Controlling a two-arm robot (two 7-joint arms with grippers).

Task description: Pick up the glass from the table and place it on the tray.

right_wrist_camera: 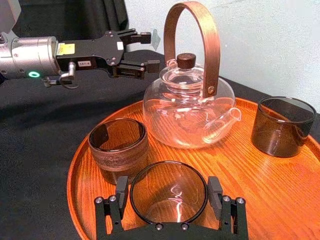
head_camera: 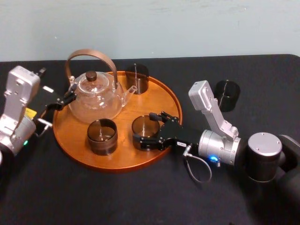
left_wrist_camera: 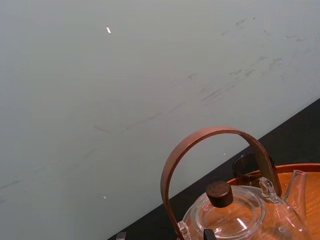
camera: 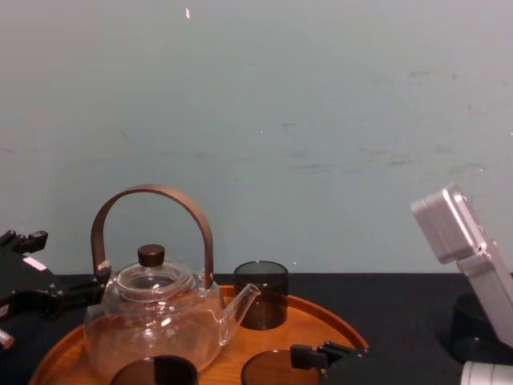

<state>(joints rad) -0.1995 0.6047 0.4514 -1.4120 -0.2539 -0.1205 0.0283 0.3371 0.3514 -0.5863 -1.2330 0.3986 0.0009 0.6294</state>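
Head view | tray [head_camera: 63, 140]: teapot [head_camera: 96, 96], two glasses [head_camera: 102, 136] [head_camera: 137, 77] | right gripper [head_camera: 145, 127] open around third glass [head_camera: 142, 123] there | left gripper [head_camera: 71, 95] released

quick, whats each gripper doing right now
left gripper: open, empty, beside the teapot
right gripper: open around the glass, on the tray

Our right gripper [head_camera: 146, 129] is open around the glass [head_camera: 145, 126] standing on the tray [head_camera: 93, 157] beside a second glass [head_camera: 102, 136]; our left gripper [head_camera: 71, 95] hovers by the teapot [head_camera: 96, 98].
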